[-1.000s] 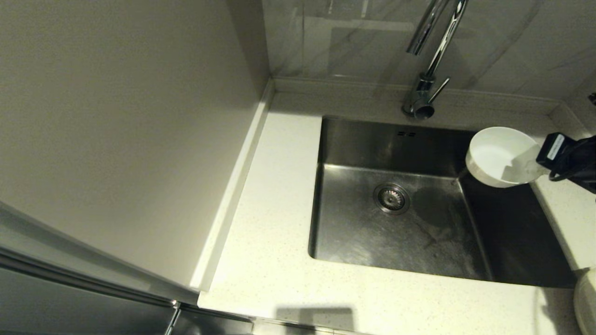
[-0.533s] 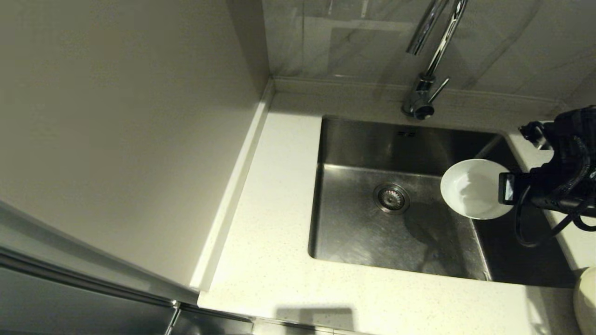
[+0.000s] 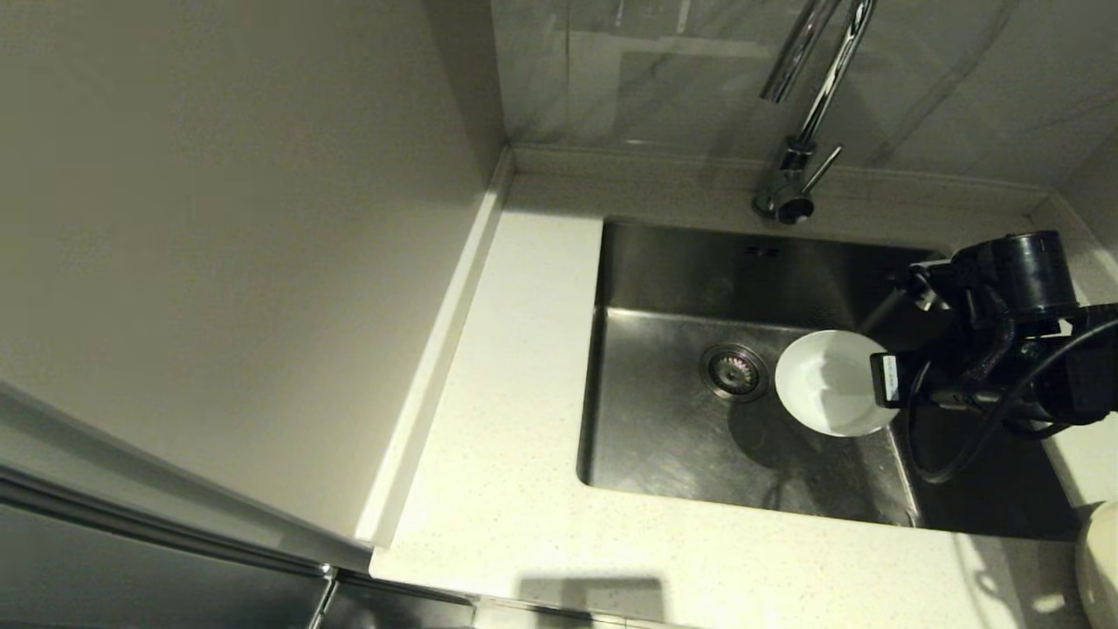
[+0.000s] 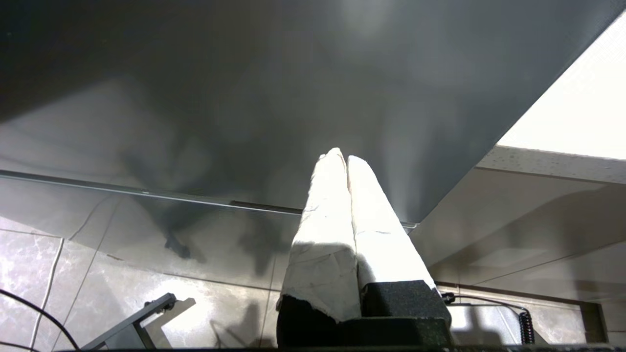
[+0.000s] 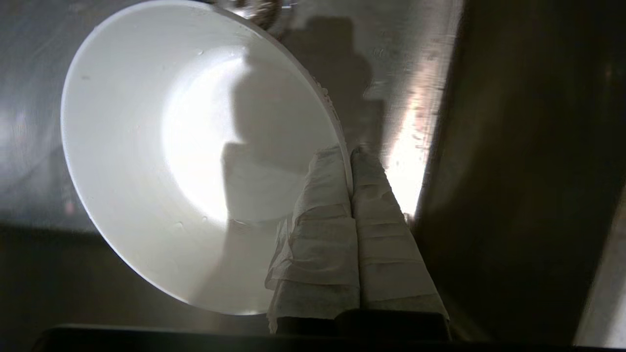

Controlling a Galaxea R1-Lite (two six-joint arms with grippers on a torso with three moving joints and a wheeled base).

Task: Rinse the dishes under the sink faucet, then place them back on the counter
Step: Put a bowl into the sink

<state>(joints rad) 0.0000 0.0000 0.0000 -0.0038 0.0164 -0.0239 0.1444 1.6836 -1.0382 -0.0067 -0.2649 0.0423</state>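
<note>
Spreading across the head view, the pale speckled table [image 3: 507, 489] surrounds the deep steel sink [image 3: 664, 437], with the chrome faucet [image 3: 799, 166] standing at its back edge. Over the basin, just beside the round drain strainer [image 3: 734, 372], the white bowl [image 3: 825, 383] hangs with its rim clamped in the right claw [image 5: 348, 164]. Away from the sink, the left claw [image 4: 345, 159] sits pressed together, holding nothing.

The bowl [image 3: 825, 382] hung inside the sink [image 3: 681, 437], just right of the drain strainer [image 3: 734, 372], with the faucet [image 3: 799, 166] behind on the counter [image 3: 515, 489].
</note>
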